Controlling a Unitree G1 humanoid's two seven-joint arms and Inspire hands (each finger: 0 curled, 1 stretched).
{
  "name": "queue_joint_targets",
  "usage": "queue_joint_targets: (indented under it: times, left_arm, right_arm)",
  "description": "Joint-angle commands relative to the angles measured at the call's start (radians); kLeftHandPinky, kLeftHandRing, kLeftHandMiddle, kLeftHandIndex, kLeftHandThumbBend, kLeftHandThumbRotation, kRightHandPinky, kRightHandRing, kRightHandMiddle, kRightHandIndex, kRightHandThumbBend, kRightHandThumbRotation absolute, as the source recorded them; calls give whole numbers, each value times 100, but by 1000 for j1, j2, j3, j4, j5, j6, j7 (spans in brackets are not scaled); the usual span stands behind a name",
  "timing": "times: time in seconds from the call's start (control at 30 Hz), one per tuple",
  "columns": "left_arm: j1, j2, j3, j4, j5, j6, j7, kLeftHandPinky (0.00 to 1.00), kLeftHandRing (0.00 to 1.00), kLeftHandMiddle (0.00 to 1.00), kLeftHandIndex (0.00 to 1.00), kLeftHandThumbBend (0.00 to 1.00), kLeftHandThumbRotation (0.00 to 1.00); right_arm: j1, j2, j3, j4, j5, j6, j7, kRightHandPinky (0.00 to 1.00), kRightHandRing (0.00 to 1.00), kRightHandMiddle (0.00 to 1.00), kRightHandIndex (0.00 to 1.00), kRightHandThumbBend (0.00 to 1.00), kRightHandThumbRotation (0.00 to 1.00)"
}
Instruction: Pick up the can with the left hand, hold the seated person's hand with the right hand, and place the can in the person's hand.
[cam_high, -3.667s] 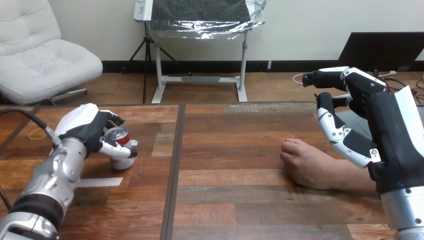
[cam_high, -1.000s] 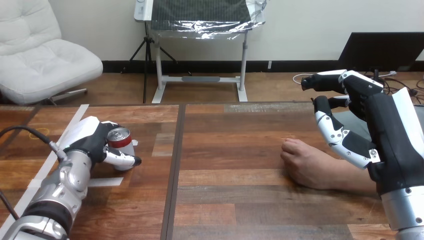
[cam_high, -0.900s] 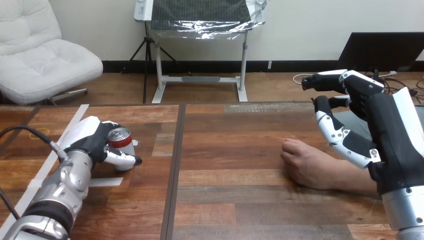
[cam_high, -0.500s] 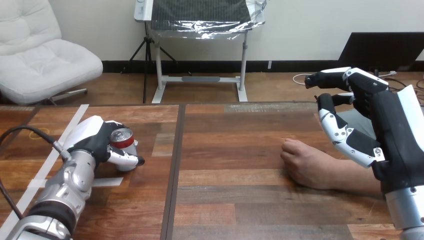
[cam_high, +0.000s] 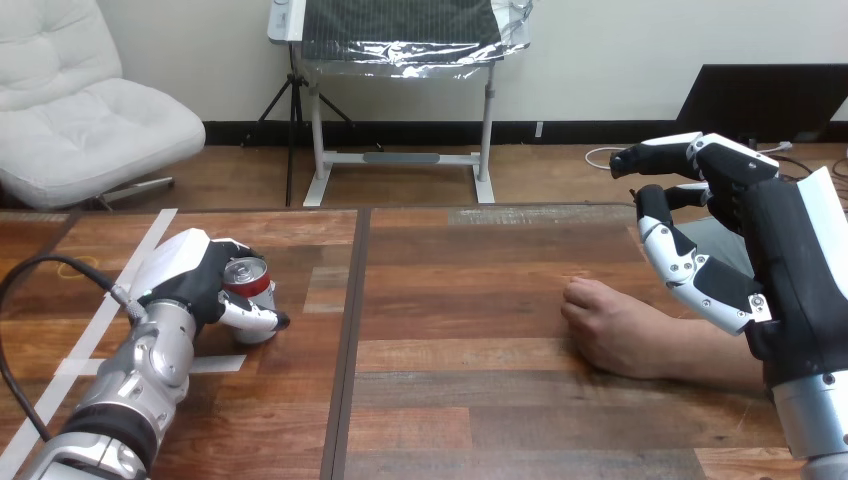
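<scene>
Shifted slightly rightward since earlier, the can (cam_high: 250, 278) is standing upright. On the desk (cam_high: 480, 400), at right, the right hand (cam_high: 760, 260) is hovering loosely open, gripping nothing, above the forearm behind the person's hand (cam_high: 610, 325), which is resting on the wood. At left, the left hand (cam_high: 190, 275) is curling round the can.

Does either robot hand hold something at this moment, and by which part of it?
The left hand is round the can but has not yet closed on it. The right hand holds nothing.
</scene>
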Motion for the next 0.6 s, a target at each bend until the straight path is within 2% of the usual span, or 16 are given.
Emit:
queue_joint_targets:
  times: [0.0,0.2,0.27,0.57]
  left_arm:
    - [-53,-3,7,5,-1,-28,44,60,67,71,71,70,8]
    - [-53,-1,0,11,10,-28,69,53,59,63,63,69,2]
    - [-52,0,-3,14,13,-29,76,46,52,57,58,69,1]
    - [-51,3,-8,10,19,-27,79,35,41,48,51,70,0]
  right_arm:
    - [-50,-24,-12,-41,-1,-4,2,62,74,69,60,20,0]
    - [-50,-26,-13,-41,-2,-3,6,62,74,69,60,20,0]
    - [-51,-26,-13,-40,-3,-4,7,62,74,69,60,20,0]
    - [-54,-23,-10,-35,-3,-5,6,62,74,69,60,20,0]
